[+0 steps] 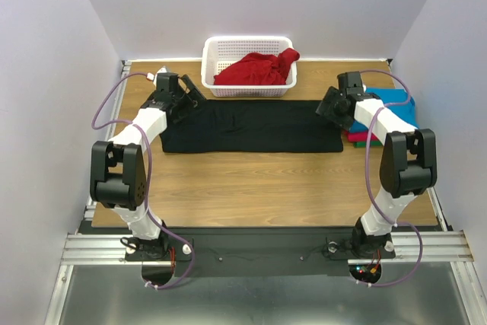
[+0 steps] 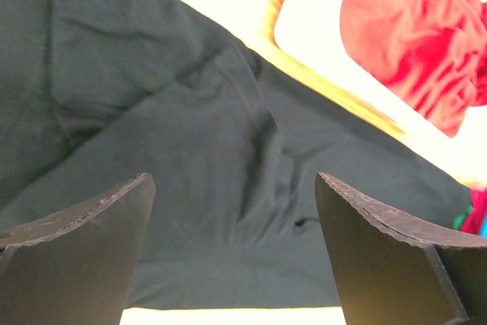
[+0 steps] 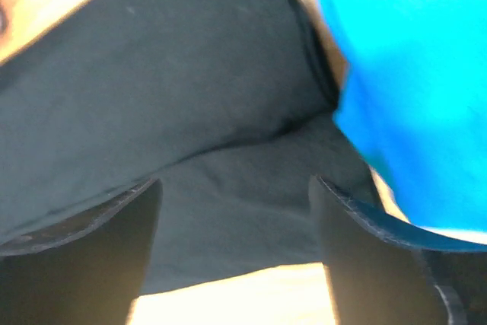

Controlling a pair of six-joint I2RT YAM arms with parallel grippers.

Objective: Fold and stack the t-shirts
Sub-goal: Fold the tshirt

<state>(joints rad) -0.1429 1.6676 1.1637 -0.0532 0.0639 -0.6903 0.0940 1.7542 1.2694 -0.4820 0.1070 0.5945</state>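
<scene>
Folding is judged in hand: the black t-shirt (image 1: pixel 251 127) is spread flat at the centre of the table (image 1: pixel 251 184), the left gripper (image 1: pixel 179 101) at its 9 o'clock end and the right gripper (image 1: pixel 332 109) at 3 o'clock are held wide open and empty, and its edges must next be pinched.

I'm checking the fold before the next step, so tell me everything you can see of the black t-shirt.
The black t-shirt is soft, plain dark cloth, laid flat as a long band across the wooden table, lightly creased. Its far edge lies just in front of the white basket; its right end lies right beside the folded turquoise shirt. The left gripper and right gripper hang open over its two ends, gripping nothing.
</scene>
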